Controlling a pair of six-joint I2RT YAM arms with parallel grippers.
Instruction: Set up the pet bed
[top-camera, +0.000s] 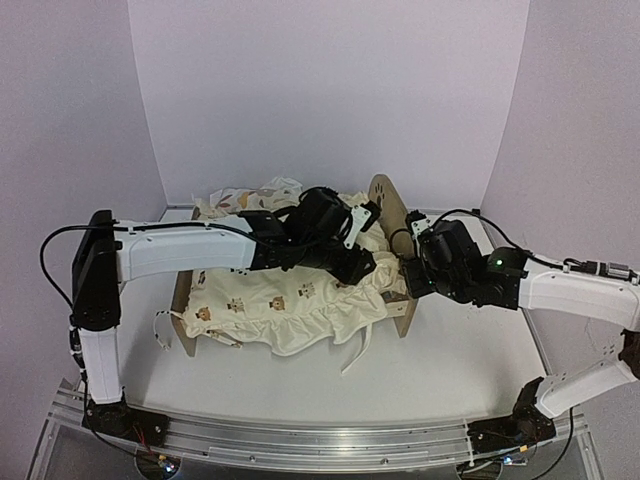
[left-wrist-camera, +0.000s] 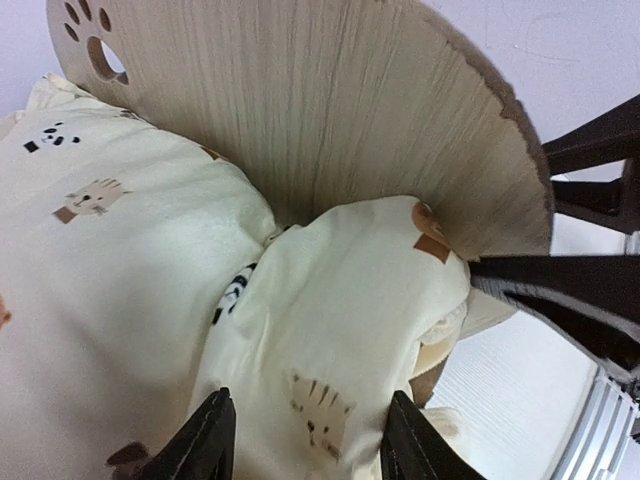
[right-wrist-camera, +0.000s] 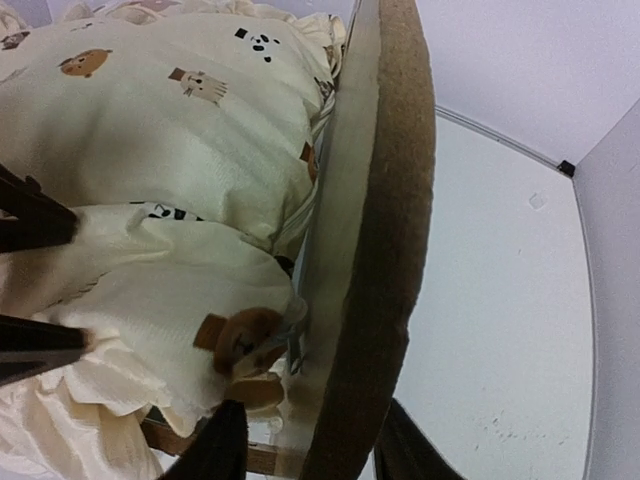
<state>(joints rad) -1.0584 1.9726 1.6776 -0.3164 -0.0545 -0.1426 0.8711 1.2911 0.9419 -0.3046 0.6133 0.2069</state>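
The pet bed (top-camera: 388, 208) stands mid-table, its plywood end board with a paw cutout (left-wrist-camera: 330, 110) upright at the right end. The cream animal-print quilt (top-camera: 280, 300) covers it and hangs over the front rail; the striped base is hidden. My left gripper (top-camera: 358, 262) reaches across the bed and is half open around a bunched fold of the quilt (left-wrist-camera: 320, 330) right by the end board; its fingertips (left-wrist-camera: 205, 440) straddle the fold. My right gripper (top-camera: 412, 272) is closing on the edge of that end board (right-wrist-camera: 380, 200) low at the bed's right end, quilt (right-wrist-camera: 150, 110) beside it.
The leaf-print pillow (top-camera: 250, 197) lies on the back part of the bed. Loose ties trail on the table at the bed's left (top-camera: 160, 330) and front (top-camera: 355, 350). White walls enclose the table on three sides. The right arm's black fingers show in the left wrist view (left-wrist-camera: 590, 290).
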